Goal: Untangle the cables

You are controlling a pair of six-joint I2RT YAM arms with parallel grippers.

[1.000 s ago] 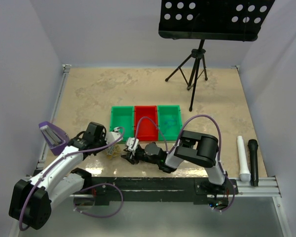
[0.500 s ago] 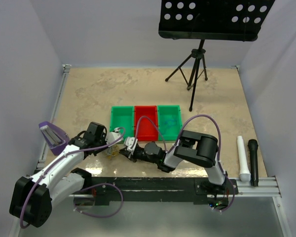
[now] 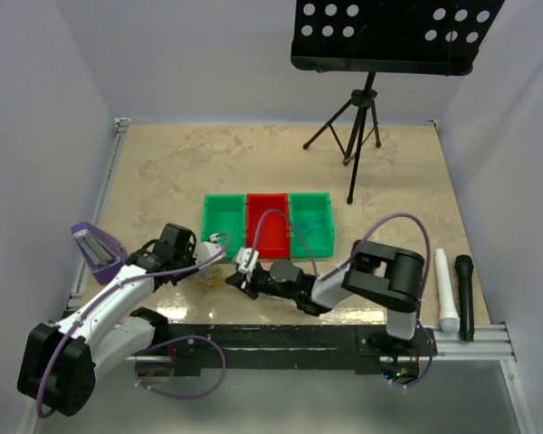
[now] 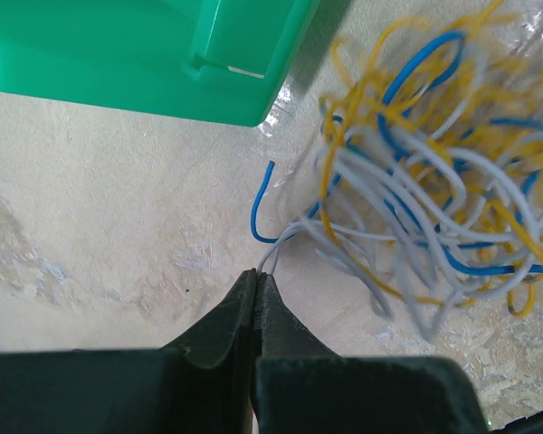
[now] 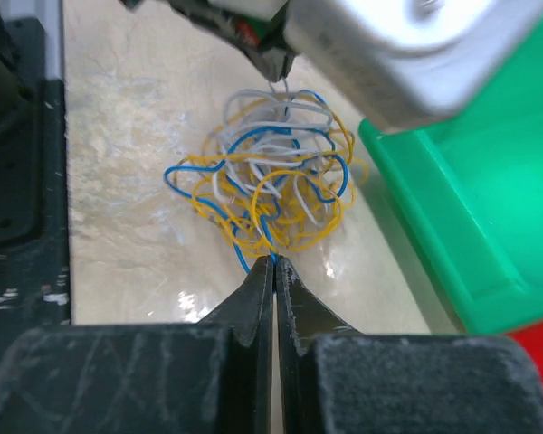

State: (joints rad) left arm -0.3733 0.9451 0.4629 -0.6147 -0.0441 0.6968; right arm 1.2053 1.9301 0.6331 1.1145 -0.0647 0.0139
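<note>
The cables are a small tangle of yellow, blue and whitish wires (image 3: 207,276) on the table just in front of the left green bin (image 3: 223,217). In the left wrist view my left gripper (image 4: 256,272) is shut on a whitish wire end at the near edge of the tangle (image 4: 425,181). In the right wrist view my right gripper (image 5: 273,260) is shut on a blue wire at the opposite side of the tangle (image 5: 262,181), facing the left gripper's fingers (image 5: 276,61). In the top view the left gripper (image 3: 208,264) and right gripper (image 3: 233,286) flank the tangle.
A red bin (image 3: 269,224) and a second green bin (image 3: 310,222) stand beside the left one. A tripod music stand (image 3: 357,136) is at the back right. A white cylinder (image 3: 447,289) and a black one (image 3: 464,294) lie at the right edge.
The right arm's elbow has swung to the right and its gripper has drawn slightly right, away from the left gripper. The left arm has barely moved.
</note>
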